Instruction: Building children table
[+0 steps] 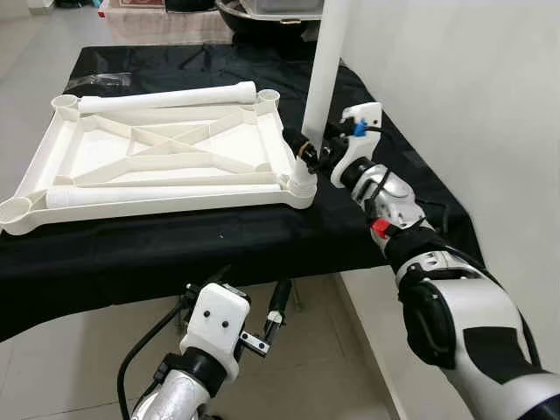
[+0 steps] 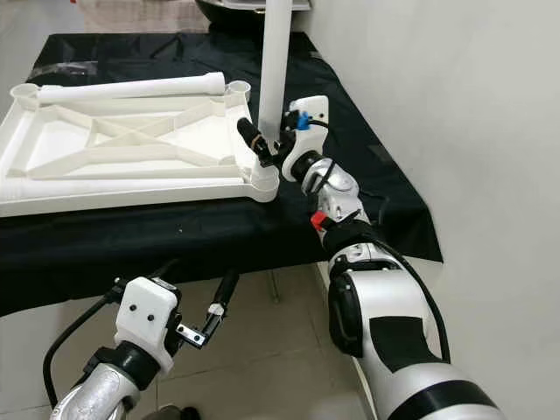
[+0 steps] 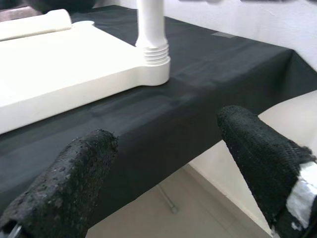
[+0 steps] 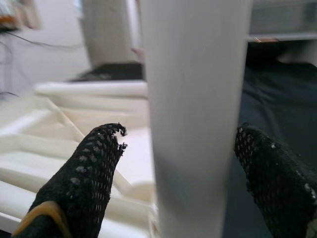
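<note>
The white table top [image 1: 166, 144] lies upside down on a black-covered table [image 1: 262, 236]. One white leg [image 1: 325, 61] stands upright in its near right corner socket [image 1: 302, 184]. Two more legs lie flat on the top, one along the far edge [image 1: 166, 96] and one along the near edge [image 1: 157, 194]. My right gripper [image 1: 306, 150] straddles the upright leg [image 4: 195, 99] just above the socket, open, with a small gap showing beside one finger [image 4: 94, 158]. My left gripper [image 1: 249, 293] hangs open with nothing in it, just in front of the table's near edge; its wrist view looks at the threaded socket [image 3: 153, 59].
A white wall [image 1: 472, 96] runs close along the table's right side. The other three corner sockets [image 1: 16, 210] hold nothing. Tiled floor [image 1: 79, 367] lies in front of the table. A dark basin [image 1: 262, 17] stands behind the far edge.
</note>
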### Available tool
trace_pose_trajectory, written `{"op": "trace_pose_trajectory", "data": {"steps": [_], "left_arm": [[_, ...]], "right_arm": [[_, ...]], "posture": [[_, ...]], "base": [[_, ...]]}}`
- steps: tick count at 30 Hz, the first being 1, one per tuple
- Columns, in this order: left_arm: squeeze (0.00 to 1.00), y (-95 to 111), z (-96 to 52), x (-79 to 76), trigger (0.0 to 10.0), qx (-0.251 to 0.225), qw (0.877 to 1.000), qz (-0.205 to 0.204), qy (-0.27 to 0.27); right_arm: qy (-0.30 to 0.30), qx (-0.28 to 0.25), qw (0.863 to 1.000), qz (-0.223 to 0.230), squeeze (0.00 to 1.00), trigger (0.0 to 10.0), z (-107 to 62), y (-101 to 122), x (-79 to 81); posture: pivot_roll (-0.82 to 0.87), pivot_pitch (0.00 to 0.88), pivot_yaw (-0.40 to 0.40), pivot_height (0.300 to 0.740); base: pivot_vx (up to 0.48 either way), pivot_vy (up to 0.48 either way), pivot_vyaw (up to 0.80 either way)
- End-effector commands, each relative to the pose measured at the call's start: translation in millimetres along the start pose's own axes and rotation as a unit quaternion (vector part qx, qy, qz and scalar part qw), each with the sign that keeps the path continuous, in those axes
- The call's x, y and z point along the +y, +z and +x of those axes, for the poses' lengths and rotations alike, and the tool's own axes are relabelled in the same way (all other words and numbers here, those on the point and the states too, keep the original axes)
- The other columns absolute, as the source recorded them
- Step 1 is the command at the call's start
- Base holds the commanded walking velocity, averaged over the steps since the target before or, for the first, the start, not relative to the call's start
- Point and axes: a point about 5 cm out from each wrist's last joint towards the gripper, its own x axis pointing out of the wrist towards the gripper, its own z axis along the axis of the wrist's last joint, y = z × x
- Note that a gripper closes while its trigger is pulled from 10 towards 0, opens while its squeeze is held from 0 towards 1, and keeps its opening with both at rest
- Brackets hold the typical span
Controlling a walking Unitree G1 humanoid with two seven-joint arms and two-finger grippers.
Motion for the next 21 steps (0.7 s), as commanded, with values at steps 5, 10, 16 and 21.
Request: {"op": "trace_pose_trajectory", "data": {"steps": [5,10,16,21], "left_arm": [[0.00,-6,0.2,-1.0,10.0,0.012,1.000,0.000,0.003],[0.00,-7,0.7,1.3,10.0,0.014,1.000,0.001,0.006],[0.00,-7,1.7,4.2,10.0,0.014,1.000,0.002,0.010],[0.00,-6,-1.2,16.9,10.0,0.017,0.998,0.009,0.057]], "right_arm": [[-0.016,0.010,1.000,0.021,0.00,10.0,-18.5,-20,-17.4],[0.027,-0.007,0.999,0.045,0.00,10.0,-43.2,-35,-23.9],[0.040,-0.005,0.999,0.024,0.00,10.0,-75.1,-50,-11.6],[-0.065,-0.004,0.997,-0.027,0.00,10.0,-115.6,-64,-8.3]], "posture": [[0.14,0.113,-0.085,0.740],[0.13,0.110,-0.074,0.740],[0.13,0.105,-0.075,0.740],[0.12,0.088,-0.057,0.740]], "base": [[0.000,0.000,0.00],[0.000,0.000,0.00],[0.000,0.000,0.00],[0.000,0.000,0.00]]}}
